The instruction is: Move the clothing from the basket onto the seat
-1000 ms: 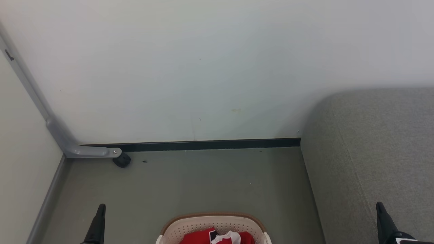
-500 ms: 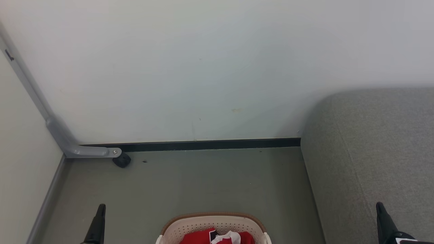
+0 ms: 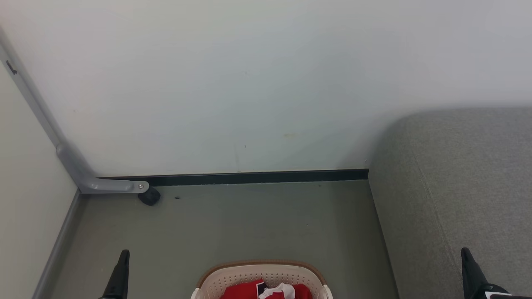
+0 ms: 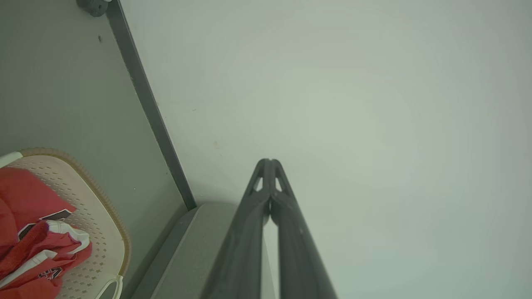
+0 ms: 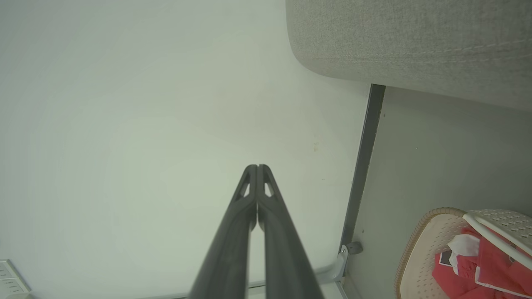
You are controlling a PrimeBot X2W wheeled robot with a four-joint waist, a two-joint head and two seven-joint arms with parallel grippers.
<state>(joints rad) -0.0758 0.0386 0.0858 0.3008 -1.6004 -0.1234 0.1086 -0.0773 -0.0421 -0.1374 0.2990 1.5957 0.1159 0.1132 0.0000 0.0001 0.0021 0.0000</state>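
Observation:
The cream basket (image 3: pixel 232 278) with its brown rim sits on the floor at the bottom middle of the head view, holding red clothing (image 3: pixel 245 291) with white trim. The grey seat (image 3: pixel 457 187) fills the right side. My left gripper (image 3: pixel 124 254) points up at the lower left, left of the basket, shut and empty. My right gripper (image 3: pixel 464 251) stands at the lower right over the seat, shut and empty. In the left wrist view the left gripper (image 4: pixel 269 161) points at the wall, with the basket (image 4: pixel 104 224) and clothing (image 4: pixel 29 232) at lower left. The right wrist view shows the right gripper (image 5: pixel 257 167), basket (image 5: pixel 428 241), clothing (image 5: pixel 490 265) and seat (image 5: pixel 407 41).
A white wall (image 3: pixel 249 83) with a dark baseboard (image 3: pixel 249 177) stands behind the grey floor (image 3: pixel 249 224). A grey metal leg with a black caster (image 3: pixel 149 196) sits at the left corner, beside a pale panel (image 3: pixel 25 199).

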